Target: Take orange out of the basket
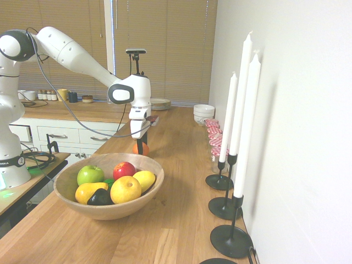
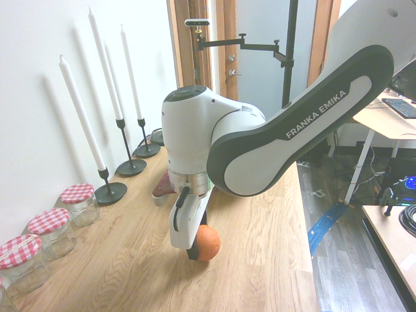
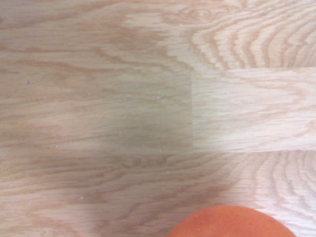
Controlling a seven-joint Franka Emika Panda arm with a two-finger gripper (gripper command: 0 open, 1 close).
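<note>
Gripper (image 2: 197,248) down at the wooden countertop (image 2: 260,260), fingers closed around the orange (image 2: 208,242); fruit looks to sit on or just above the wood, can't tell which. In the first exterior view the orange (image 1: 141,148) sits behind the gripper (image 1: 140,147), outside the basket (image 1: 110,209), just past its far rim. Wrist view: orange (image 3: 229,223) at the frame edge, the rest is light oak-grain board with a visible plank joint.

Writing: "FRANKA EMIKA" in white on the dark grey band of the arm link above the gripper. Nothing else readable.

Basket is near the gripper, on the same countertop, holding a green apple (image 1: 90,175), red apple (image 1: 124,169), lemon (image 1: 144,180), a larger yellow-orange fruit (image 1: 125,190), a yellow pear-shaped fruit (image 1: 88,191) and a dark avocado (image 1: 100,198).

Along the white wall (image 1: 308,137) beside the gripper: glass jars with red-checked lids (image 2: 78,203), then black candlesticks with tall white candles (image 1: 241,110). Further off: stacked white bowls (image 1: 204,114), plates (image 1: 160,103), wooden blinds (image 1: 165,44), white drawer cabinets (image 1: 60,135).
</note>
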